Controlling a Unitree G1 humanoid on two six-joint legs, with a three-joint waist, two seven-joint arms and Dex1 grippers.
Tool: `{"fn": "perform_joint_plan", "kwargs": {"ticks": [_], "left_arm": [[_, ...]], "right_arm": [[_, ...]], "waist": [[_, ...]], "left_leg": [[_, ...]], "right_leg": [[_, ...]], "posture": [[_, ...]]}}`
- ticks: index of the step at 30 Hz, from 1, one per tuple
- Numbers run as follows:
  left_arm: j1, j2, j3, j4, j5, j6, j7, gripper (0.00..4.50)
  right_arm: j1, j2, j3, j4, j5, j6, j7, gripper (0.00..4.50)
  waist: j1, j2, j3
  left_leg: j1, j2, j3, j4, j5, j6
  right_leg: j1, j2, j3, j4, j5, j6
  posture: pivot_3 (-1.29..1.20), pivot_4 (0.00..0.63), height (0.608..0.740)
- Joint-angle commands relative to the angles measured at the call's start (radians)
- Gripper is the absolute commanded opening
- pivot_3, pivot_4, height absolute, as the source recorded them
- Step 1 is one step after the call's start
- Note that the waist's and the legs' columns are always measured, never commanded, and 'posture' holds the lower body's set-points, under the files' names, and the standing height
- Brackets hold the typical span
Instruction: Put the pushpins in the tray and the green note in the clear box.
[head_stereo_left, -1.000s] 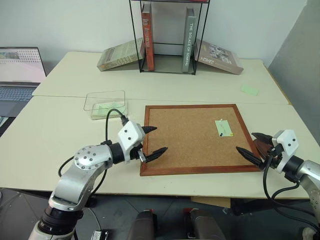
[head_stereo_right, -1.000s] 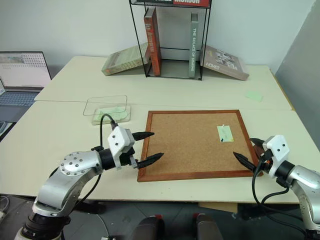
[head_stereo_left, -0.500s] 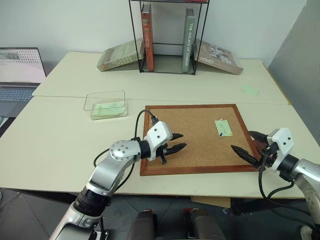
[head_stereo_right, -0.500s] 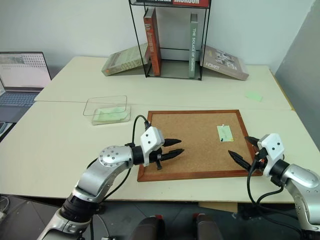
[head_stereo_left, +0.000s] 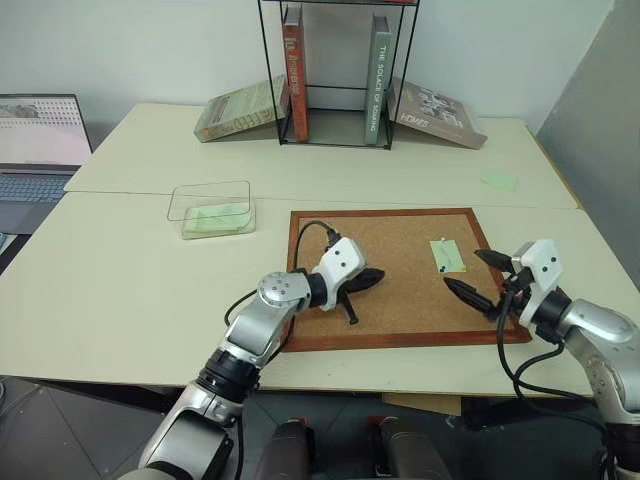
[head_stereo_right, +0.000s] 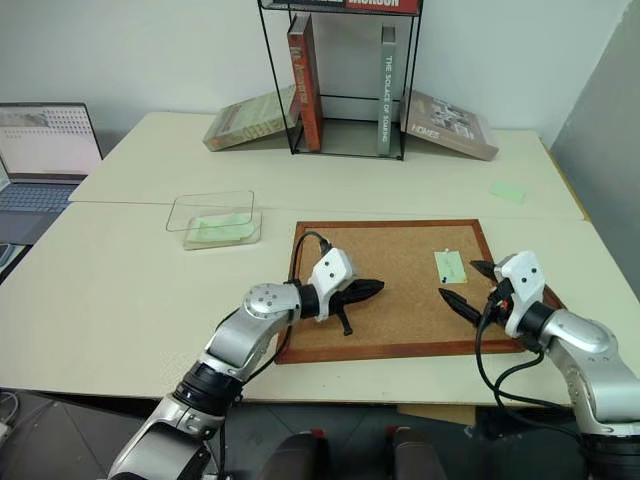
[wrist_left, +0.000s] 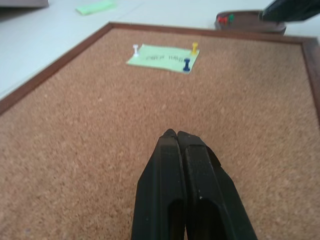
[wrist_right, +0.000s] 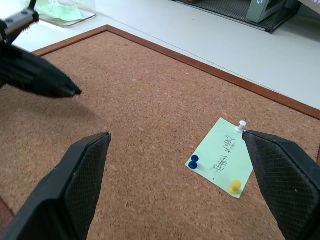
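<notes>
The green note (head_stereo_left: 447, 256) lies on the right part of the corkboard (head_stereo_left: 390, 212), held by three pushpins: white (wrist_right: 242, 124), blue (wrist_right: 194, 161) and yellow (wrist_right: 235, 186). My right gripper (head_stereo_left: 462, 270) is open just right of the note, one finger on each side of its near edge, a little above the board. My left gripper (head_stereo_left: 378, 274) is shut and empty over the board's left-middle, pointing toward the note. The tray (wrist_left: 250, 22) sits past the board's right edge with a red and a green pin in it. The clear box (head_stereo_left: 210, 208) stands left of the board.
The clear box holds green slips. A black wire rack (head_stereo_left: 335, 70) with books stands at the back, with books leaning on both sides. A laptop (head_stereo_left: 35, 150) sits far left. A loose green slip (head_stereo_left: 498, 180) lies at the back right.
My left gripper has shut and swung right from the board's left edge to over its middle. My right gripper has moved left, from the board's right corner up to the note.
</notes>
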Motion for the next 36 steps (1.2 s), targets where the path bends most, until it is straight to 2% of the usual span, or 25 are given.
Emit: {"fn": "perform_joint_plan", "kwargs": {"ticks": [1,5,12,20,21,23,25,36], "left_arm": [[-0.003,-0.009,-0.023,0.070,0.041,-0.082,-0.019,0.02],[-0.001,-0.021,-0.026,0.098,0.045,-0.094,-0.042,0.02],[0.012,-0.025,-0.025,0.097,0.059,-0.096,-0.050,0.02],[0.020,-0.025,-0.023,0.085,0.064,-0.084,-0.056,0.02],[0.021,-0.025,-0.023,0.083,0.064,-0.084,-0.056,0.00],[0.022,-0.027,-0.024,0.079,0.064,-0.080,-0.057,0.00],[0.023,-0.029,-0.024,0.076,0.064,-0.077,-0.058,0.00],[0.018,-0.029,-0.023,0.074,0.066,-0.066,-0.064,0.00]], "right_arm": [[-0.074,0.010,0.016,0.043,-0.005,0.002,-0.005,4.50],[-0.185,0.031,0.050,0.158,-0.021,0.007,-0.003,4.50],[-0.386,0.080,0.127,0.464,-0.154,-0.048,-0.060,4.50],[-0.470,0.116,0.132,0.641,-0.216,-0.128,-0.090,4.50],[-0.472,0.118,0.131,0.648,-0.220,-0.134,-0.092,4.13],[-0.477,0.120,0.127,0.667,-0.229,-0.142,-0.108,3.89],[-0.483,0.123,0.126,0.685,-0.237,-0.147,-0.118,3.38],[-0.507,0.151,0.128,0.711,-0.268,-0.179,-0.168,1.14]], "waist": [[0.000,0.000,0.000],[0.000,0.000,0.000],[0.000,0.001,0.000],[0.001,0.001,-0.001],[0.000,0.001,-0.001],[-0.001,0.001,-0.001],[-0.001,0.001,-0.001],[-0.002,0.002,-0.001]], "left_leg": [[0.000,0.000,0.000,0.000,0.000,0.000],[0.000,0.000,0.000,0.000,0.000,0.000],[0.000,0.000,0.001,0.001,0.000,0.000],[0.000,-0.001,0.001,0.001,0.000,0.000],[0.000,-0.001,0.001,0.001,0.000,0.000],[0.000,-0.001,0.001,0.001,0.000,0.000],[0.000,0.000,0.001,0.000,0.000,0.000],[0.000,0.000,0.001,0.000,0.000,0.000]], "right_leg": [[0.000,0.000,0.000,0.000,0.000,0.000],[0.000,0.002,0.000,0.001,0.000,0.000],[0.000,0.002,0.000,0.001,0.001,0.000],[0.000,0.002,0.001,0.001,0.001,0.000],[0.000,0.002,0.001,0.001,0.001,0.000],[0.000,0.002,0.001,0.001,0.001,0.000],[0.000,0.002,0.001,0.001,0.001,0.000],[0.000,0.001,0.001,0.001,0.001,0.000]], "posture": [[0.00,0.150,0.740],[0.00,0.150,0.740],[0.00,0.150,0.740],[0.00,0.150,0.740],[0.00,0.150,0.740],[0.00,0.150,0.740],[0.00,0.150,0.740],[0.00,0.150,0.740]]}}
